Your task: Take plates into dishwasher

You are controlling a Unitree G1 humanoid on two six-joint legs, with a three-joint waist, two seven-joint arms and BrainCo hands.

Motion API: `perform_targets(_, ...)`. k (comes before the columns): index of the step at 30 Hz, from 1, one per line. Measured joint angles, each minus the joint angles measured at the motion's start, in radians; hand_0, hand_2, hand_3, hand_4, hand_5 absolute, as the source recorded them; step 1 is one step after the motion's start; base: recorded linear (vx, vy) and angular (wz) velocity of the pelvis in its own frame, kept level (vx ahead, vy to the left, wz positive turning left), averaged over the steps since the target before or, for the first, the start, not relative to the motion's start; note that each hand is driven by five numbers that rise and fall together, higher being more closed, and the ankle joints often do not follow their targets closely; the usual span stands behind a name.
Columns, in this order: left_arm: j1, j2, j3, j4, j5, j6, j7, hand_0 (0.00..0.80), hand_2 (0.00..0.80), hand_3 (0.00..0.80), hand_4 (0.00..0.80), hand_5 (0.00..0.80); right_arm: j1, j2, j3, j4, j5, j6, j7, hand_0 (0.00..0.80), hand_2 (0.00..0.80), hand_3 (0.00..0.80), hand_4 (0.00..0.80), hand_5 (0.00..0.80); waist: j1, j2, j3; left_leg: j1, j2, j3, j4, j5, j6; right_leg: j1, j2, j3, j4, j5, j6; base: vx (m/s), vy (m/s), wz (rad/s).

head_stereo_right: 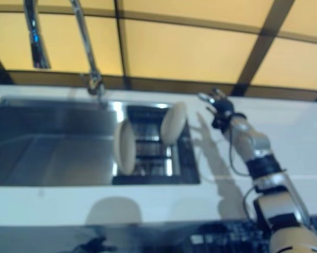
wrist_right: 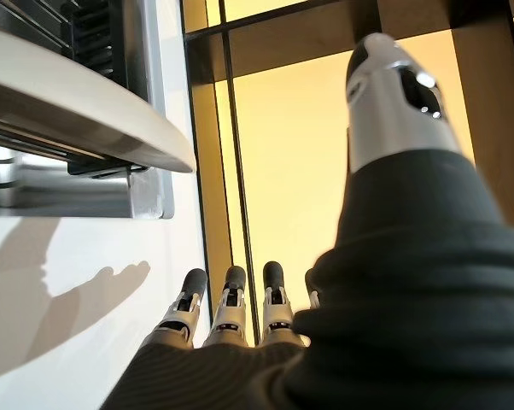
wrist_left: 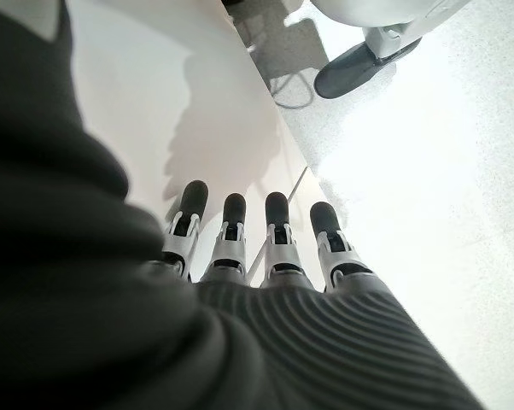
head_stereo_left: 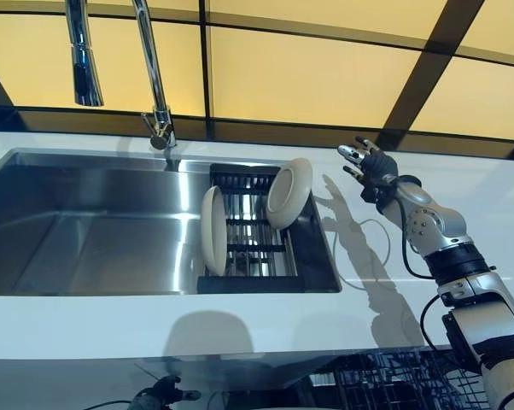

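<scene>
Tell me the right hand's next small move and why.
Probably reach left to the nearer plate leaning in the sink rack. The right hand hangs open over the counter, empty; both plates stand in the rack.

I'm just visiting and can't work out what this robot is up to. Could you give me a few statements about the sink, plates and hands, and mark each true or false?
1. Two cream round plates stand on edge in the black dish rack. True.
2. The right hand grips a plate. False: it is open above the white counter, holding nothing.
3. The rack sits inside the steel sink. True.
4. The left hand rests on the rack. False: it hangs open below the counter.
</scene>
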Motion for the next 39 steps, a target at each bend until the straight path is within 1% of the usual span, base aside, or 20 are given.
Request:
perform_targets(4,0.001,-0.001,-0.006,0.0,0.0,0.0,0.001,0.0,0.0,0.0,0.0,0.0,-0.009,0.003,0.005,-0.001,-0.001,0.007,-0.019,0.0,0.0,0.0,0.0,0.0,0.0,-0.002,-0.001,0.002,-0.004,-0.003,0.002,0.001,0.001,0.004,-0.004,-0.002,-0.001,0.0,0.0,0.006,0.021,0.02)
perform_targets(6,0.001,-0.001,-0.008,0.0,0.0,0.001,0.001,0.0,0.0,0.0,0.0,0.0,-0.02,0.004,0.025,-0.002,-0.004,0.011,-0.031,0.0,0.0,0.0,0.0,0.0,0.0,-0.003,-0.002,0.002,-0.005,-0.003,0.002,0.001,0.002,0.004,-0.006,-0.002,-0.001,0.0,0.0,0.0,0.0,0.0)
perform_targets(13,0.001,0.001,-0.018,0.0,0.0,0.002,0.001,0.0,0.0,0.0,0.0,0.0,-0.025,0.016,0.046,-0.011,-0.004,0.046,-0.058,0.0,0.0,0.0,0.0,0.0,0.001,-0.007,-0.017,0.002,-0.006,-0.003,0.002,0.001,0.003,0.004,-0.007,-0.001,0.0,0.0,0.0,0.0,0.0,0.0)
perform_targets(17,0.001,0.001,-0.026,0.0,0.0,0.004,0.001,0.0,0.0,0.0,0.0,0.0,-0.03,0.018,0.076,-0.01,-0.001,0.068,-0.077,0.0,0.0,0.0,0.0,0.0,-0.001,-0.013,-0.022,0.004,-0.007,0.0,0.001,0.002,0.003,0.005,-0.006,0.0,0.0,0.0,0.0,0.0,0.0,0.0)
perform_targets(20,0.001,0.001,-0.027,0.0,0.0,0.009,0.001,0.0,0.0,0.0,0.0,0.0,-0.039,0.039,0.077,0.0,0.001,0.083,-0.084,0.0,0.0,0.0,0.0,0.0,-0.002,-0.014,-0.023,0.006,-0.006,0.003,0.001,0.002,0.003,0.005,-0.006,0.002,0.0,0.001,0.0,0.0,0.0,0.0)
perform_targets(25,0.0,-0.001,-0.031,0.0,0.0,0.022,0.0,0.0,0.0,0.0,0.0,0.0,-0.051,0.073,0.079,0.028,0.012,0.087,-0.098,0.0,0.0,0.0,0.0,0.0,-0.001,-0.014,-0.024,0.009,-0.006,0.004,0.001,0.002,0.003,0.009,-0.005,0.003,0.0,0.001,-0.001,0.0,0.0,0.0)
perform_targets(32,0.0,0.0,-0.068,-0.001,-0.001,0.026,-0.001,0.0,0.0,0.0,0.0,0.0,-0.085,0.093,0.085,0.078,0.041,0.089,-0.123,0.0,0.0,0.0,0.0,0.0,-0.001,-0.012,-0.027,0.012,-0.006,0.006,0.001,0.002,0.003,0.011,-0.005,0.005,0.0,0.001,-0.001,0.0,0.0,0.0)
perform_targets(36,-0.001,0.0,-0.071,-0.001,-0.001,0.03,-0.004,0.0,0.0,0.0,0.0,0.0,-0.107,0.107,0.115,0.106,0.053,0.09,-0.138,0.0,0.0,0.0,0.0,0.0,-0.002,-0.005,-0.032,0.013,-0.006,0.007,0.002,0.002,0.003,0.011,-0.005,0.007,-0.001,0.001,-0.001,0.0,0.0,0.0)
perform_targets(39,-0.001,-0.001,-0.078,-0.002,-0.001,0.034,-0.006,0.0,0.0,0.0,0.0,0.0,-0.111,0.128,0.116,0.117,0.062,0.1,-0.156,0.0,0.0,0.0,0.0,0.0,-0.002,0.001,-0.038,0.013,-0.006,0.007,0.001,0.002,0.003,0.011,-0.005,0.007,-0.001,0.001,-0.001,0.0,0.0,0.0)
